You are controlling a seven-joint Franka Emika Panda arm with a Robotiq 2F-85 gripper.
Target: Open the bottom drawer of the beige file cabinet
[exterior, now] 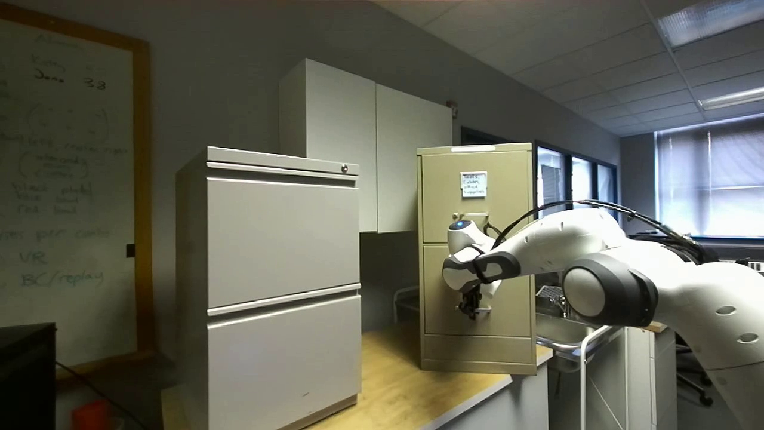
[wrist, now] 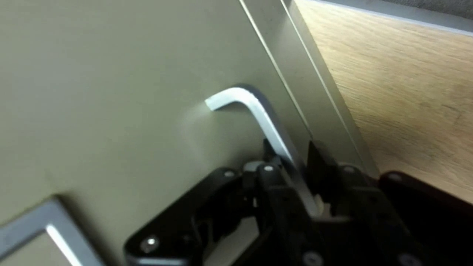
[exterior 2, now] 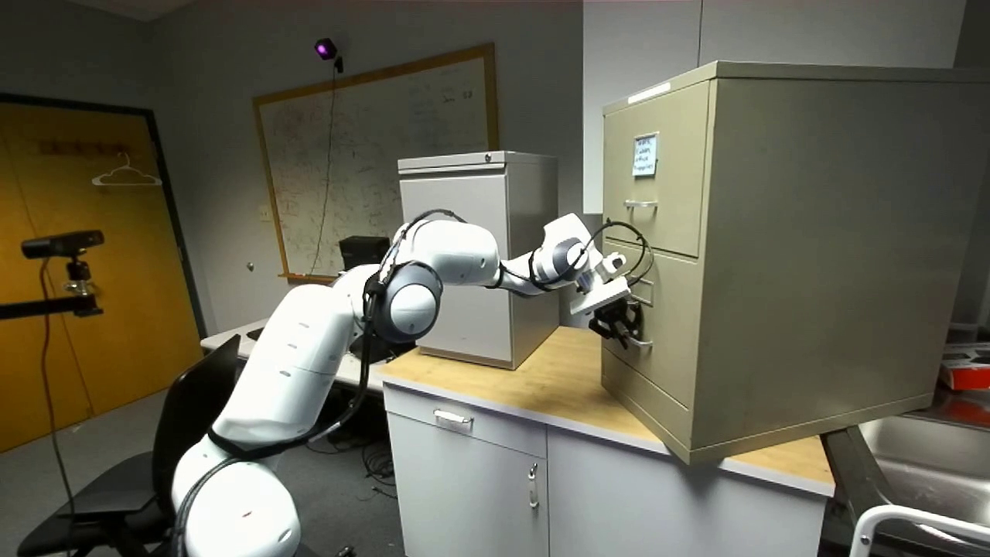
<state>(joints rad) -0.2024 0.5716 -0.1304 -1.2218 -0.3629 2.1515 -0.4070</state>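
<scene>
The pull (wrist: 231, 96) of the bottom drawer (wrist: 122, 92) is straddled by the pincer (wrist: 290, 151); whether clamped cannot be told; firm closure should be ensured before a straight outward draw.

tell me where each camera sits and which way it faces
An exterior view: sits in front of the beige file cabinet, facing its front; the robot arm enters from the right.
An exterior view: sits off the cabinet's corner, facing its front and one side, yellow door far left; the arm enters from bottom left.
Wrist view: close to the bottom drawer, facing its pull; only the gripper shows, straddling the pull.
Both exterior views share the grey cabinet and whiteboard, seen from opposite sides of the arm.
</scene>
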